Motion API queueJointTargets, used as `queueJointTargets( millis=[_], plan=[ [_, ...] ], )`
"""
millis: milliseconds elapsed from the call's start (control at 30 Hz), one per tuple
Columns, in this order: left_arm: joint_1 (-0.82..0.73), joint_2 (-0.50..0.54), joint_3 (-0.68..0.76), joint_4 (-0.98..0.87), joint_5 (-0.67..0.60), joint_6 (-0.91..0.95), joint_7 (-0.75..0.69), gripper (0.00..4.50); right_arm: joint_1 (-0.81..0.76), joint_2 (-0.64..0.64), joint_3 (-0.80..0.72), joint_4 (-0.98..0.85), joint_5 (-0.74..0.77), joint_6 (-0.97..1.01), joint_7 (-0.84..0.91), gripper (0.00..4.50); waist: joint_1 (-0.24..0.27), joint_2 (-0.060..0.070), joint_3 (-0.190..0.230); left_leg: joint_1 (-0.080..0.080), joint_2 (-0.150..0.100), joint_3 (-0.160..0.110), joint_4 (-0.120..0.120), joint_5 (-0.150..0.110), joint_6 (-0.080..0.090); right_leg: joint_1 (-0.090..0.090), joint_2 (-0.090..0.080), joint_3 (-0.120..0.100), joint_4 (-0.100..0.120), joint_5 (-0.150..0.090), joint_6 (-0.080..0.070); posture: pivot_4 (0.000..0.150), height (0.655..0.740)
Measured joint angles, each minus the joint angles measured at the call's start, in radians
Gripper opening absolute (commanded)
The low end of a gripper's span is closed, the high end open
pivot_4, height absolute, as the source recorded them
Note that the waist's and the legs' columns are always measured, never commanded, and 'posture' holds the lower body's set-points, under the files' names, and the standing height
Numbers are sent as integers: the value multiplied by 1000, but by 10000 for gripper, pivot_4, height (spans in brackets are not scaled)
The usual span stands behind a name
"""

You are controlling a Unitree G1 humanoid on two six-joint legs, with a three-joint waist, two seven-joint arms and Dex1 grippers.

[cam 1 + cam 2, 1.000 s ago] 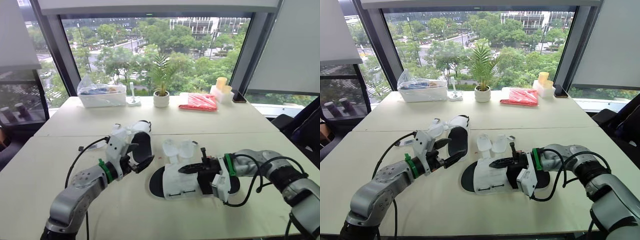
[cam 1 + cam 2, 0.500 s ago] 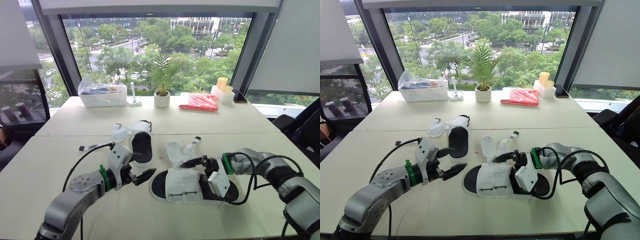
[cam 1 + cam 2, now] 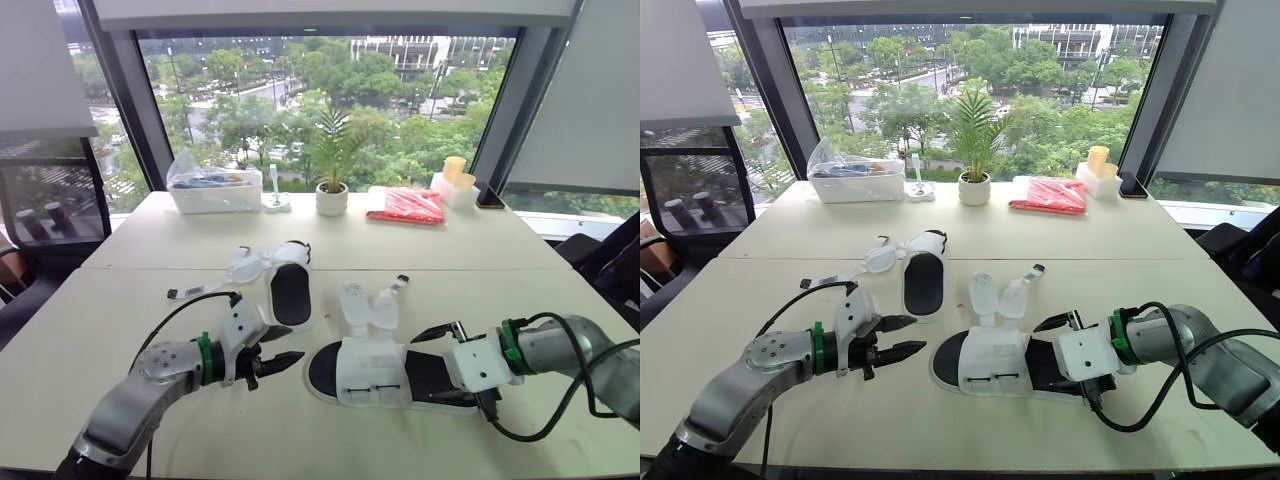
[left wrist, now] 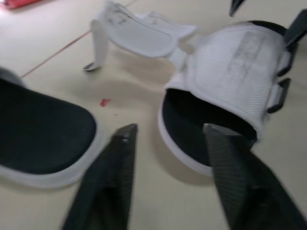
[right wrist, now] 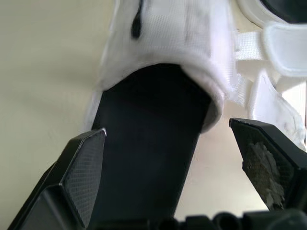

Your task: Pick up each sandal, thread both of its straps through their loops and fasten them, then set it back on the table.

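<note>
Two white sandals with black footbeds lie on the table. The near sandal has a white mesh upper, and its two straps lie flapped open on the far side. The far sandal lies flat with its straps spread to its left. My left gripper hovers low between the two sandals, open by a narrow gap with nothing in it. My right gripper stands wide open at the near sandal's heel. The black footbed lies ahead of its fingers, untouched.
At the far edge by the window stand a clear plastic box, a potted plant, a red packet and yellow cups. The tipped end of the far sandal's own strap lies left of it. A dark chair stands beyond the table's left.
The right gripper has opened, let go at the near sandal's upper and pulled back to its heel. The left gripper drew back from the far sandal, and its fingers have come closer together.
</note>
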Motion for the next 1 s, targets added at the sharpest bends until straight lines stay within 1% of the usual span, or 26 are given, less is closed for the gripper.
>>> queueJointTargets(
  millis=[33, 133, 267, 333, 400, 533, 633, 833, 900, 1000],
  plan=[
    [-11, -2, -8, 17, 7, -13, -15, 598, 15, 11, -39, -26, 15, 62, -17, 45000, 0, 0, 0, 0, 0, 0, 0, 0, 0, 0, 0, 0, 0, 0, 0, 1500, 7400],
    [-51, -22, -40, 83, 26, -54, -61, 598, 39, 71, -141, -83, 57, 262, -73, 45000, 1, 0, 0, 0, 0, 0, 0, 0, 0, 0, 0, 0, 0, 0, 0, 1500, 7400],
    [-93, -65, -82, 156, 32, -62, -119, 598, 56, 152, -213, -120, 116, 532, -144, 45000, 2, 0, 0, -1, 0, 0, 1, 0, 0, 0, 0, 0, 0, 0, 0, 1500, 7400],
    [-103, -73, -99, 175, 30, -62, -143, 598, 55, 184, -242, -126, 138, 623, -169, 45000, 1, 0, 0, -1, 0, 0, 1, 0, 1, 0, 0, 0, 0, 0, 0, 1500, 7400],
    [-132, -85, -132, 214, 57, -84, -172, 598, 36, 249, -295, -127, 180, 742, -213, 45000, 0, 0, 0, 0, 0, 0, 1, 0, 1, 0, 1, 0, 0, 0, 0, 1500, 7400],
    [-163, -133, -195, 303, 108, -134, -210, 598, -24, 354, -346, -137, 260, 915, -273, 45000, -1, 0, 0, -1, 0, 0, 1, 0, 1, 0, 2, 0, 0, 0, 0, 1500, 7400],
    [-177, -171, -225, 359, 137, -173, -225, 598, -39, 396, -351, -158, 296, 982, -293, 45000, 0, 0, 0, -1, 0, 0, 1, 0, 1, 0, 1, 0, 0, 0, 0, 1500, 7400],
    [-213, -231, -236, 434, 174, -239, -232, 598, -71, 448, -351, -158, 320, 1030, -322, 45000, 2, 0, 0, -1, -1, 0, 1, 0, 1, 0, 1, 0, 0, 0, 0, 1500, 7400],
    [-218, -250, -235, 452, 175, -242, -232, 598, -78, 480, -355, -157, 345, 1053, -327, 45000, 4, 0, 0, -1, -1, 0, 1, 0, 1, 0, 1, 0, 0, 0, 0, 1500, 7400],
    [-220, -271, -231, 469, 179, -252, -232, 598, -98, 563, -375, -143, 402, 1103, -343, 45000, 4, -1, 0, -1, -1, 0, 2, 0, 1, 0, 1, 0, 0, 0, 0, 1500, 7400]
  ],
)
